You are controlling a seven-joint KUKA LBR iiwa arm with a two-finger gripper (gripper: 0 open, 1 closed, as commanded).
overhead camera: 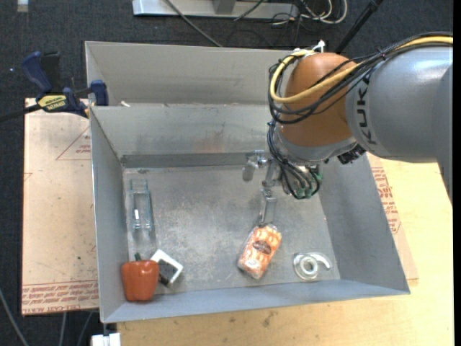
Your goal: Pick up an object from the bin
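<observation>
My gripper (267,209) hangs below the orange wrist cover, over the right middle of the bin floor. Its lower end is just above the top of an orange and white snack packet (259,251), which lies flat near the front wall. I cannot tell whether it touches the packet. A small white ring-shaped piece (310,265) lies to the right of the packet, near the front right corner.
In the front left corner stand a red pepper-shaped toy (139,280) and a small white and black block (168,267) beside it. A clear plastic piece (139,207) lies along the left wall. The arm reaches in over the bin's back right.
</observation>
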